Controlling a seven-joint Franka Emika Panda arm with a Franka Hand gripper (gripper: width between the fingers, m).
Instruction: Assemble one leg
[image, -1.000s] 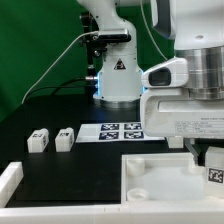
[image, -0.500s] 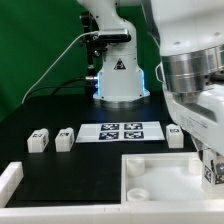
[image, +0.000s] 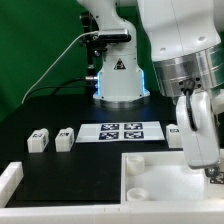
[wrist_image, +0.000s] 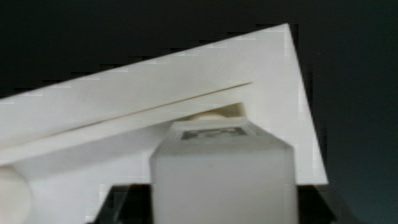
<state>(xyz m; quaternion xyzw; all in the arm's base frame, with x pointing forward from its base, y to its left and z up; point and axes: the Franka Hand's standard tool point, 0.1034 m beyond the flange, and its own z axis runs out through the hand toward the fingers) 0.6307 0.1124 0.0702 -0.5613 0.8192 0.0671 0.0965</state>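
Note:
In the wrist view my gripper (wrist_image: 219, 207) is shut on a leg (wrist_image: 217, 165), a stubby white piece with a square tag on its end. The dark fingers (wrist_image: 128, 205) press on both its sides. It stands in a corner of the white tray (wrist_image: 107, 110). In the exterior view my gripper (image: 210, 165) is over the right side of the tray (image: 150, 172), and the hand hides most of the held leg. Two more legs (image: 38, 141) (image: 65, 138) stand at the exterior view's left. A third leg (image: 174, 134) shows beside the hand.
The marker board (image: 118, 130) lies flat between the loose legs and the robot base (image: 118, 75). A white part (image: 8, 180) lies at the exterior view's lower left corner. The table is black.
The wrist has turned and the hand now stands more upright over the tray's right side. The tag of the held leg now only partly shows in the exterior view.

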